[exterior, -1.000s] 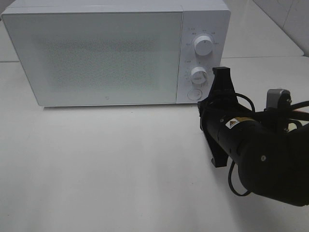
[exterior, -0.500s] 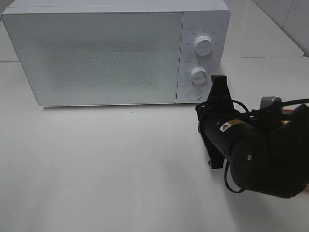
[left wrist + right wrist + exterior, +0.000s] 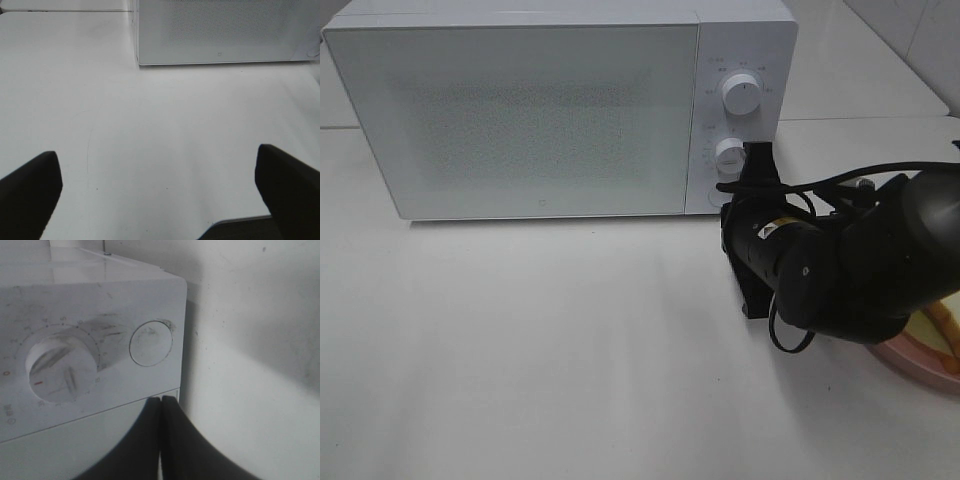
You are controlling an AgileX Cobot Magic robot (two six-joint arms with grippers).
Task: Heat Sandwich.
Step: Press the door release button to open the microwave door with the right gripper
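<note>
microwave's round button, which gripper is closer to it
Right. The right gripper, jaws shut, sits close in front of the round button on the microwave's control panel. The left gripper, open, hangs over the table, well back from the microwave.

We see the black right pincer (image 3: 757, 168) shifted leftward and nearer the white microwave oven (image 3: 520, 110) than a second ago. Then its tip stood just right of the control panel. Now it overlaps the panel's edge, beside the lower white dial (image 3: 728, 153) and across part of the round white button (image 3: 150, 343). The arm behind has swung aside, uncovering the round pink plate (image 3: 918, 367) and a corner of the white-bread sandwich (image 3: 942, 322).
</note>
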